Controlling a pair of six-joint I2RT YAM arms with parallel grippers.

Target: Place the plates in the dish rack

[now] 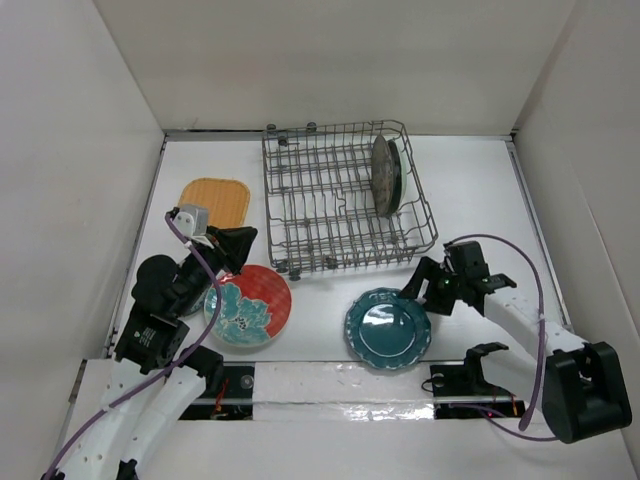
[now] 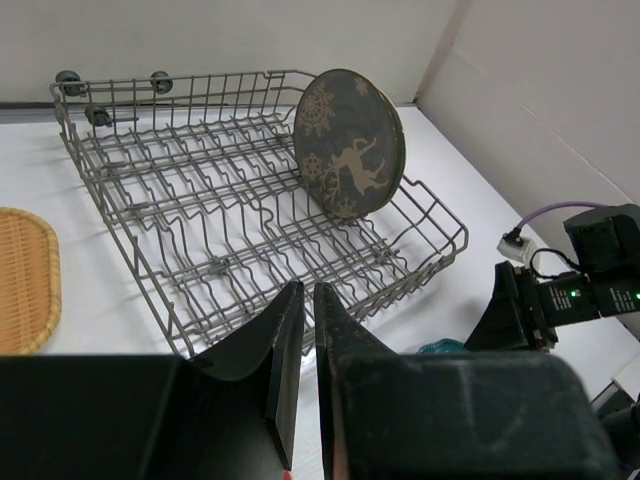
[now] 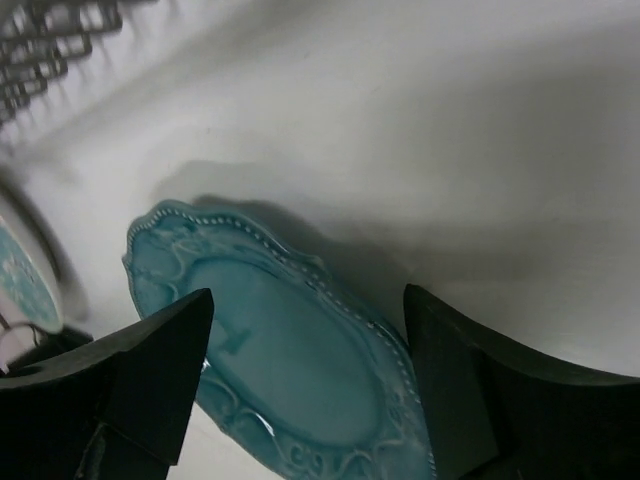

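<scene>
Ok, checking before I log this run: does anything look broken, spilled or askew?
Nothing broken or spilled. The deer plate stands on edge in the dish rack; the teal plate, red plate and orange plate lie flat on the table. Only the rack sits slightly turned.

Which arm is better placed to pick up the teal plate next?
Right. The right tool is open just over the teal plate, whose rim shows between its fingers in the wrist view. The left tool is shut, over by the red plate, farther away.
</scene>
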